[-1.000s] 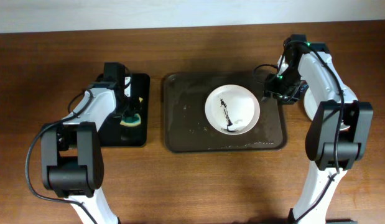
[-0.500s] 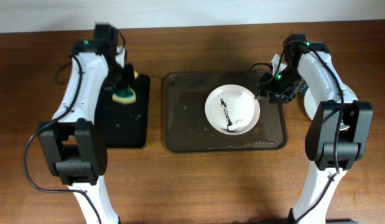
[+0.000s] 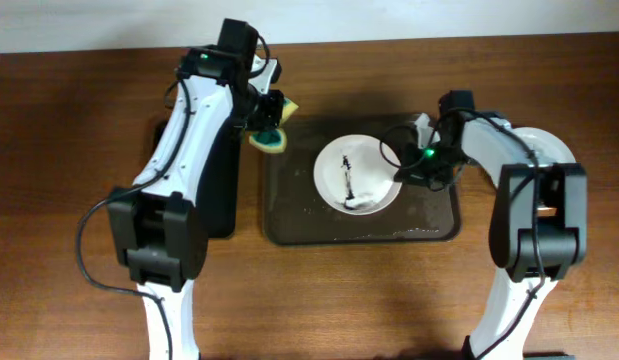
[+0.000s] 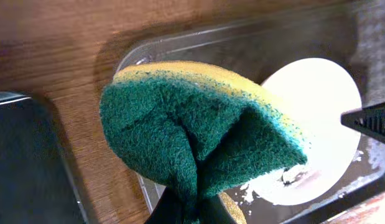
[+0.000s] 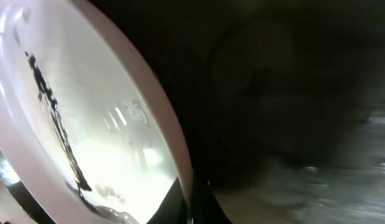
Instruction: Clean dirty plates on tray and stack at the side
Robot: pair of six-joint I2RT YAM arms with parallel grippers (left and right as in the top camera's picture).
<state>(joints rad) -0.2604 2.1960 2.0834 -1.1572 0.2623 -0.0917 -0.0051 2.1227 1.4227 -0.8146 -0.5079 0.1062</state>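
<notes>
One white plate [image 3: 356, 173] with a black streak lies in the dark tray [image 3: 289, 228]. My right gripper [image 3: 401, 170] is shut on this plate's right rim. In the right wrist view the plate [image 5: 86, 124] fills the left half, its rim pinched between the right gripper's [image 5: 193, 208] jaws. My left gripper [image 3: 261, 128] is shut on a yellow and green sponge [image 3: 270, 138], which hangs over the tray's back left corner. The left wrist view shows the folded sponge [image 4: 198, 137] close up, with the plate [image 4: 320, 124] and tray rim [image 4: 180, 45] beyond it.
A narrower black tray [image 3: 217, 205] lies left of the dark tray, partly under my left arm. Another white plate [image 3: 551, 148] rests on the table at the right, mostly covered by my right arm. Wet specks dot the tray floor [image 3: 429, 215].
My left arm carried the sponge from the black tray to the dark tray's back left corner. The right gripper closed on the plate's rim, and the plate shifted a little left.
</notes>
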